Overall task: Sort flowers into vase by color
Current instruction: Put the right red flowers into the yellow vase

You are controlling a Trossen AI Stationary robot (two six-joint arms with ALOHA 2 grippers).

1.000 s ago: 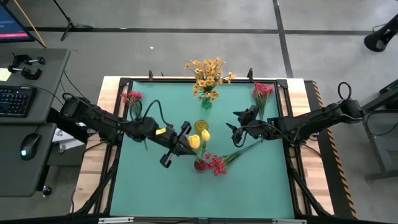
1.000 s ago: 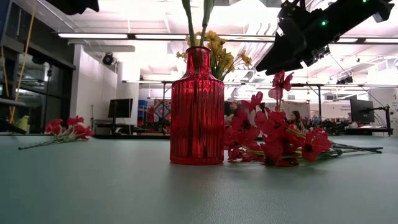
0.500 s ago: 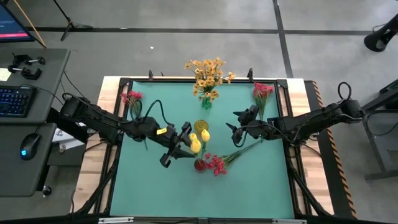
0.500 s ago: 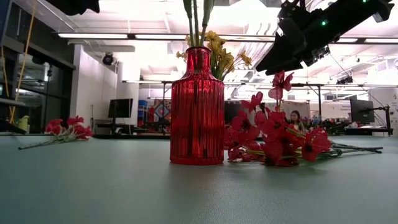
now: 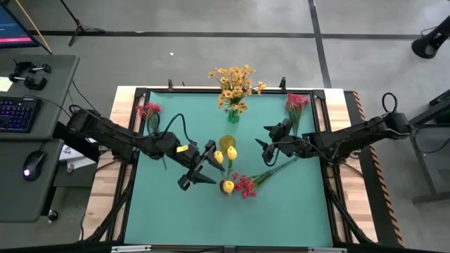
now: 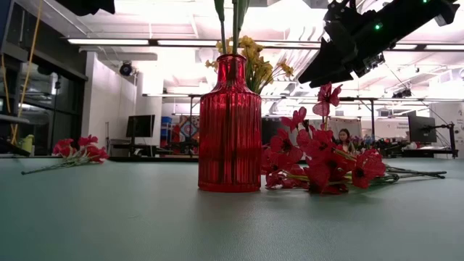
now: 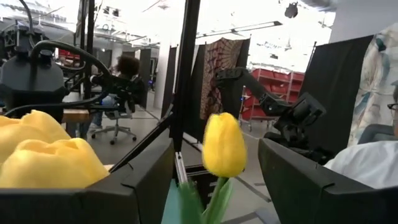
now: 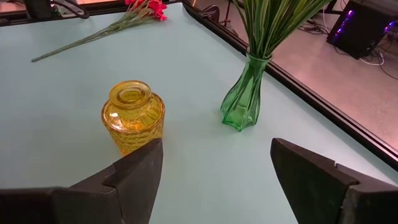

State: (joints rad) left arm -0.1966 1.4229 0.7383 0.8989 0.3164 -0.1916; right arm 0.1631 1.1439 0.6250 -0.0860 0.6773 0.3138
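Observation:
A red vase (image 6: pixel 230 127) stands at the table's middle with thin green stalks rising from its mouth. Yellow tulip buds (image 5: pixel 219 156) show above it, one (image 5: pixel 228 186) over its mouth. My left gripper (image 5: pixel 209 166) is open; one tulip bud (image 7: pixel 224 146) stands upright between its fingers, clear of both. Two more buds (image 7: pixel 43 158) show close by one finger's outer side. My right gripper (image 5: pixel 261 138) hangs open above the table, facing a yellow vase (image 8: pixel 132 115) and a green vase (image 8: pixel 244 93) that holds orange-yellow sprays (image 5: pixel 235 84).
One pink-red bunch (image 5: pixel 246 184) lies on the table against the red vase's right side. Two more lie at the far left (image 5: pixel 150 110) and far right (image 5: pixel 297 104). The near half of the green mat (image 5: pixel 225 218) is bare. A desk with a keyboard (image 5: pixel 17 112) stands left of the table.
My left gripper has opened and let go of the yellow tulip it held. In the high view a bud that sat between its fingers now shows over the red vase's mouth. The stalks in the vase have shifted slightly.

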